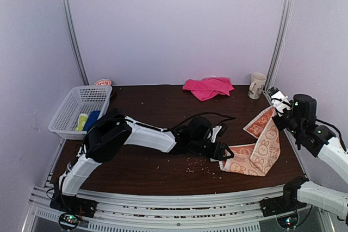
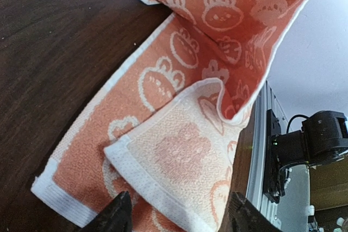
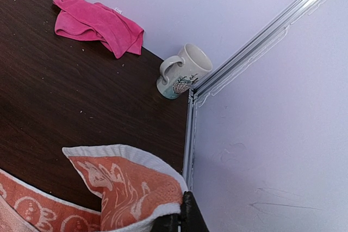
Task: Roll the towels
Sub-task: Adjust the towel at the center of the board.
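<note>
Top external view: the orange towel (image 1: pixel 260 153) sags at the right side of the table (image 1: pixel 152 107). My right gripper (image 1: pixel 276 114) is clamped on one corner and holds it up, while the rest drapes onto the wood. My left gripper (image 1: pixel 222 152) has its jaws apart on either side of the low hem, pinching nothing I can see. The pink towel (image 1: pixel 208 87) lies crumpled at the back. I judge the cloth light, limp and not slippery, best taken by its thick white hem near a corner.
</note>
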Controlling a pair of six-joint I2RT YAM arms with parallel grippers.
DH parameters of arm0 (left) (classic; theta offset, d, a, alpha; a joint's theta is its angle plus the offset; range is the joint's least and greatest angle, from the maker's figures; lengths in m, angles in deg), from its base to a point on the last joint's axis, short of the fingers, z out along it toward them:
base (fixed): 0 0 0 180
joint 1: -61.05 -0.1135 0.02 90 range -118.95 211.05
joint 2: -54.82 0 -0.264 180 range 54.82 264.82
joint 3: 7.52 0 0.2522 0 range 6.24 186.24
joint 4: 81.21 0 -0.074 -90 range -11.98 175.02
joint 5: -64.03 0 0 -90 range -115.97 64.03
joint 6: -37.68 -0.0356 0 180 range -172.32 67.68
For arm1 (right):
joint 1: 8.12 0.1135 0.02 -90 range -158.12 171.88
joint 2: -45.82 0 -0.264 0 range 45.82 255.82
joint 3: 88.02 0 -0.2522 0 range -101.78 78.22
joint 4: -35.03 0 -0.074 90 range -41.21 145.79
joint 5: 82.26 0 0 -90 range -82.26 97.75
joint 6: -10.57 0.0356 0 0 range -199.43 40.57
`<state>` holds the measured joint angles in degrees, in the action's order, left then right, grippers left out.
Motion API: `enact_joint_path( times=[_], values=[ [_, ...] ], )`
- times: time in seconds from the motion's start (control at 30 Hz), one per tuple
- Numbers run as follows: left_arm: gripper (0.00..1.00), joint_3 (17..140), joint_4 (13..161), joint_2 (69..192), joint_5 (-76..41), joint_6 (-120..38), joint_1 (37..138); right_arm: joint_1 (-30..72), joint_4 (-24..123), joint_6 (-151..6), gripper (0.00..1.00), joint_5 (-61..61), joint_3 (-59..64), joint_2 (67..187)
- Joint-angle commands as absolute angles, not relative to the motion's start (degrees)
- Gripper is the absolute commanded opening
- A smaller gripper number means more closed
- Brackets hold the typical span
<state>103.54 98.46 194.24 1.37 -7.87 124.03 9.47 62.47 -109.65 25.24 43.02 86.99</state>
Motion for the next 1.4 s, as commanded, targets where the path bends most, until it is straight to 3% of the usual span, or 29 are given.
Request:
enact_joint_path(
  times=[0.0, 0.47, 0.6, 1.03, 1.37],
  values=[
    [0.61, 106.28, 101.52, 196.17, 4.67, -6.77, 124.53, 9.19, 61.19, -109.14, 0.00, 24.66, 43.61, 86.34],
    [0.59, 102.94, 96.68, 192.01, -5.56, -9.14, 125.47, 9.20, 61.13, -109.15, 0.00, 24.44, 43.60, 85.55],
    [0.58, 102.70, 96.34, 191.95, -4.36, -8.88, 125.83, 9.20, 61.10, -109.23, 0.00, 24.41, 43.72, 85.53],
    [0.35, 103.82, 100.52, 195.05, 0.97, -5.29, 125.92, 9.19, 61.01, -109.38, 0.00, 24.44, 43.71, 85.55],
    [0.37, 104.38, 100.45, 197.01, 2.24, -3.49, 126.01, 9.16, 60.84, -109.49, 0.00, 24.35, 43.69, 85.22]
  ],
)
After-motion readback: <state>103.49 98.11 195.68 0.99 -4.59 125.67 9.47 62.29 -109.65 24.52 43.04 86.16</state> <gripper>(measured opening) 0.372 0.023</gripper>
